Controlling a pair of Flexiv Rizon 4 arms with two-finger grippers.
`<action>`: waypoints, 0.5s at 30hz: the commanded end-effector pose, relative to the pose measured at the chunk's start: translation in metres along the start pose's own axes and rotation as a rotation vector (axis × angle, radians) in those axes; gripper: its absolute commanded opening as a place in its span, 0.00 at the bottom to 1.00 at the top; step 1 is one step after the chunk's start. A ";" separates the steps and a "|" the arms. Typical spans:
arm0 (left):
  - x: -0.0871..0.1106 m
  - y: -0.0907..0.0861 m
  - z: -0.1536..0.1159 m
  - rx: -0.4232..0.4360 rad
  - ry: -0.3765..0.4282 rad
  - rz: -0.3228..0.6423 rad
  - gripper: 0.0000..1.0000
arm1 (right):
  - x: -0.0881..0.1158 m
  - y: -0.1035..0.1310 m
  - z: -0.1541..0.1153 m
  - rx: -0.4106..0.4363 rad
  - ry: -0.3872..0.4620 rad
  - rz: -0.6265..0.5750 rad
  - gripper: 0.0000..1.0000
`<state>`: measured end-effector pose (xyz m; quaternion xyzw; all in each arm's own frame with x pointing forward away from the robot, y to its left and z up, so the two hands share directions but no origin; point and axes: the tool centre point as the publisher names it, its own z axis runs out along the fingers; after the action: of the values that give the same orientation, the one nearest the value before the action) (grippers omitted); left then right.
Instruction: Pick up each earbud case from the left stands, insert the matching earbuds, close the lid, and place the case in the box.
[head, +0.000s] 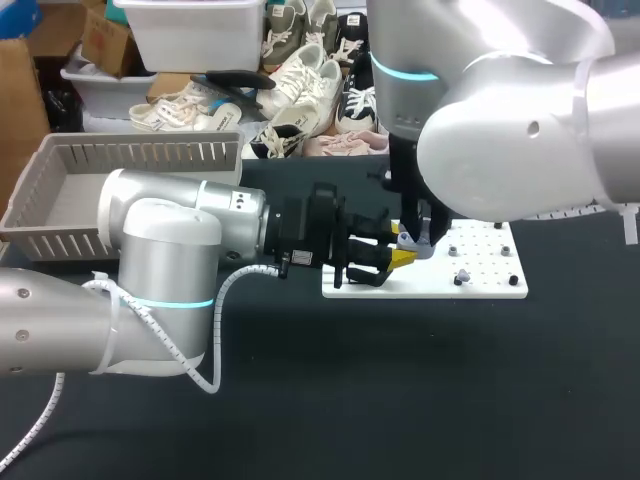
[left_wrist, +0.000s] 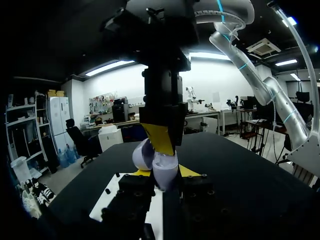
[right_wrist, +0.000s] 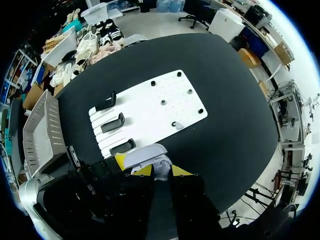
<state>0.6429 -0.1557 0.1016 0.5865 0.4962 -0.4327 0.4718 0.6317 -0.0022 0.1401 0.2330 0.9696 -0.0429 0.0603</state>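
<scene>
A lavender earbud case (head: 417, 243) hangs over the near-left part of the white board (head: 480, 285) with its lid open. My left gripper (left_wrist: 164, 172) is shut on the case (left_wrist: 164, 170) from both sides and holds it out level. My right gripper (right_wrist: 161, 171) comes straight down onto the open case (right_wrist: 150, 156), its yellow fingertips (left_wrist: 160, 137) at the case's mouth. The fingers stand narrowly apart on a small pale earbud, mostly hidden between them. Three black stands (right_wrist: 114, 122) on the board's left end carry nothing.
A grey slatted basket (head: 60, 235) stands at the table's left, behind my left arm. A small earbud and black pegs (right_wrist: 176, 125) dot the right half of the board. Dark bare tabletop (head: 400, 400) lies in front of the board.
</scene>
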 end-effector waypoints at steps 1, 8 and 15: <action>0.001 0.000 0.000 -0.001 -0.002 0.001 0.00 | -0.001 0.001 0.000 0.005 0.005 0.002 0.00; 0.001 0.000 0.000 -0.001 -0.002 0.001 0.00 | 0.001 -0.001 -0.002 -0.002 0.005 0.010 0.31; 0.001 0.000 0.000 -0.001 -0.002 0.001 0.00 | 0.005 -0.007 -0.014 -0.029 -0.022 0.019 0.35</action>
<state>0.6431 -0.1555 0.1016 0.5864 0.4963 -0.4326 0.4719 0.6338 0.0005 0.1481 0.2394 0.9681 -0.0361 0.0636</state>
